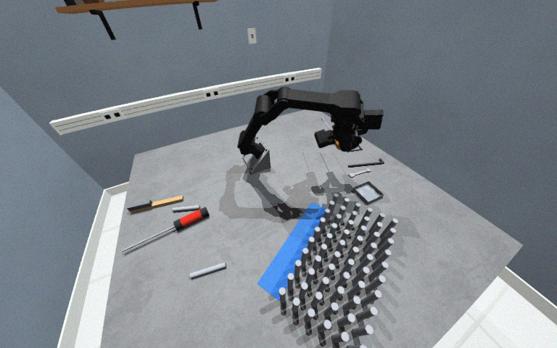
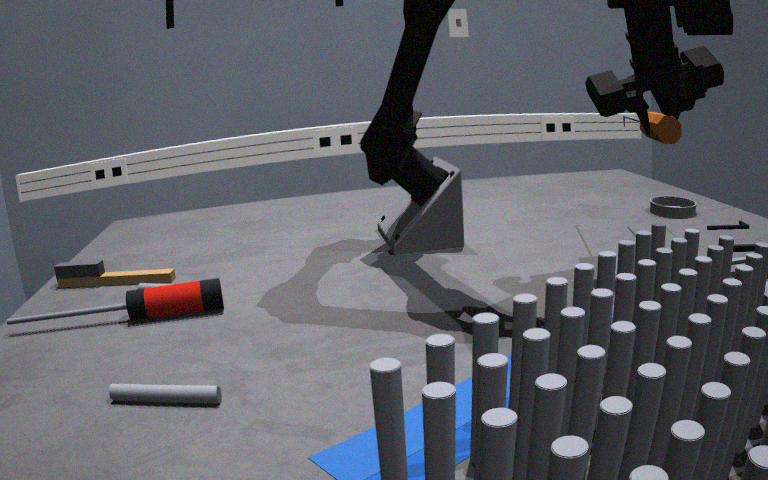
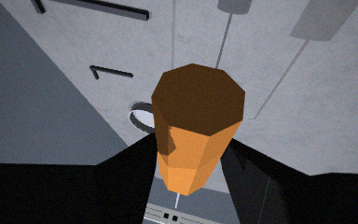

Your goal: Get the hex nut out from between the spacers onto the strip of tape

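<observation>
1. Spacers (image 1: pixel 341 262) stand by the near right edge; the nut is hidden among them.
2. Tape (image 1: pixel 289 250) lies just left (touching them).
3. Gripper (image 2: pixel 651 116), raised near the far right corner, clamps the pick (image 3: pixel 196 126).

Hanging high above the worktop (image 1: pixel 196 303), with open air under the claw (image 2: pixel 651 116) clamping the hook pick (image 2: pixel 661 127). Crowding the near right: standing spacers (image 1: pixel 341 262), packed tight, leaving only narrow lanes between posts. Lying beside them, partly overlapped by the nearest posts, the blue tape strip (image 1: pixel 287 254). Dotting the far right: a small tray (image 1: pixel 367 193), a ring (image 2: pixel 672 206), thin bars (image 1: pixel 365 163).
</observation>
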`<action>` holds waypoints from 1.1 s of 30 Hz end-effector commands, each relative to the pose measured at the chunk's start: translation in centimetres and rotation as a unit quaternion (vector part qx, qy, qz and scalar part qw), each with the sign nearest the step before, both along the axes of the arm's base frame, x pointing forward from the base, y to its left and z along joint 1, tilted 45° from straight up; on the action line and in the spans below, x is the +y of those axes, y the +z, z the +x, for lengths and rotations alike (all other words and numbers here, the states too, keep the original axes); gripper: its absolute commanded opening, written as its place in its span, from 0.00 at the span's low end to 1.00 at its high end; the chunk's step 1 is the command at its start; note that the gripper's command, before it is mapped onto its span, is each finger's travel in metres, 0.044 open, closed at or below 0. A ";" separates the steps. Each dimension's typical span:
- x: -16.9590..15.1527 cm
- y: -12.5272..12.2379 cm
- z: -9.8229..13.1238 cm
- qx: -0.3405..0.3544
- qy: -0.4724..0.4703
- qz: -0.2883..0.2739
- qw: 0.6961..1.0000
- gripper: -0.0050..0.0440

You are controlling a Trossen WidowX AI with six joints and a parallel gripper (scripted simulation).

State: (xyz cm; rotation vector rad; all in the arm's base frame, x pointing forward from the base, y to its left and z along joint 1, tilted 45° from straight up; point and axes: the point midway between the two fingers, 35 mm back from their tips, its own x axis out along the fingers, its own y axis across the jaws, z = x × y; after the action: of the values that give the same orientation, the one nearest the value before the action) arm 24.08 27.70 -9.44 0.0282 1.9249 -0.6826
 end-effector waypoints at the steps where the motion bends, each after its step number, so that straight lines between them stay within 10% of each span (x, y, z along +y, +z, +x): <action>1: 1.0 1.2 0.4 -0.010 -0.004 0.012 1.000 0.00; 33: -5.3 11.2 4.8 -0.253 -0.184 -0.055 0.948 0.00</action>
State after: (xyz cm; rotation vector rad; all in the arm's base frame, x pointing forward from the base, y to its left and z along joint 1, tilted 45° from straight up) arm 28.35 22.15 -0.09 0.3913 1.4470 -0.9481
